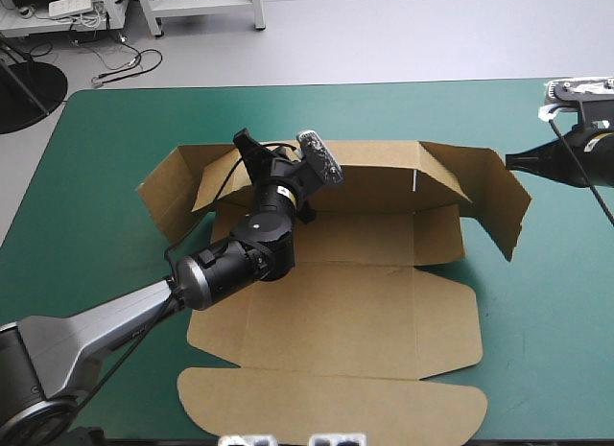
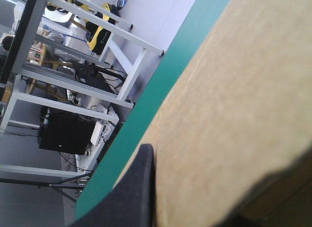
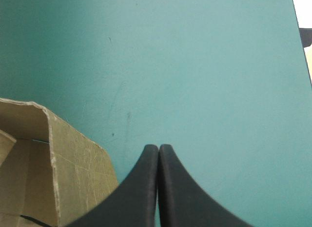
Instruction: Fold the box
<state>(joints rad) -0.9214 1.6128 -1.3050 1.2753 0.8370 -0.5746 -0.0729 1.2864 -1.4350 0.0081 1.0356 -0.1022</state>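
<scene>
One finger of the left tool (image 1: 247,149) largely behind the blurred box (image 2: 229,114)

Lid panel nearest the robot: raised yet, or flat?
Flat. The lid lies spread on the teal-green cover; on the box the far wall stands raised.

I take this for a robotics lab or workshop. Beyond the far edge of the teal-green tabletop (image 1: 96,149) lies a bare grey floor (image 1: 384,34). White metal bench frames (image 1: 206,10) stand there, with loose cables (image 1: 129,62) trailing near them and a black equipment case (image 2: 66,134) under one frame.
</scene>
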